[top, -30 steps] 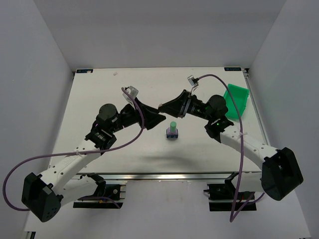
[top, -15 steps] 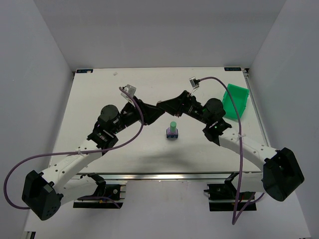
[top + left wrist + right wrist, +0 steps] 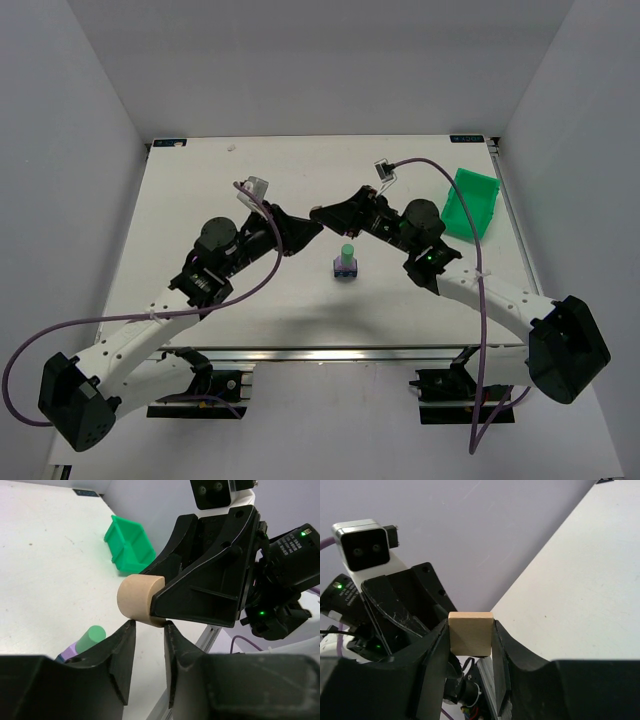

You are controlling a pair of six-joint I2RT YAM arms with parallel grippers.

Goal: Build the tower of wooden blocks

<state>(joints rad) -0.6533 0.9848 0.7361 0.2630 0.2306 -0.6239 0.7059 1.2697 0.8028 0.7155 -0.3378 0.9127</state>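
Note:
The wood block tower [image 3: 346,262] stands mid-table: a mint green cylinder [image 3: 90,636] on a purple block with dark blue below. Above and behind it the two grippers meet tip to tip. My right gripper [image 3: 470,626] is shut on a beige block [image 3: 470,632], its flat faces against the pads. In the left wrist view that beige block [image 3: 137,597] shows as a short round piece sticking out of the right gripper's black fingers [image 3: 200,587]. My left gripper [image 3: 149,625] is partly open, its tips near the block's lower edge. From above the block is hidden between the left gripper [image 3: 308,230] and right gripper [image 3: 322,213].
A bright green plastic bin [image 3: 473,203] lies at the table's back right edge, also seen past the grippers as the bin [image 3: 129,542]. Both arms arch over the table's middle, with purple cables looping off them.
My left gripper has partly closed from open near the beige block's edge. Both grippers have shifted slightly back and left, away from the tower. The right gripper's hold is unchanged.

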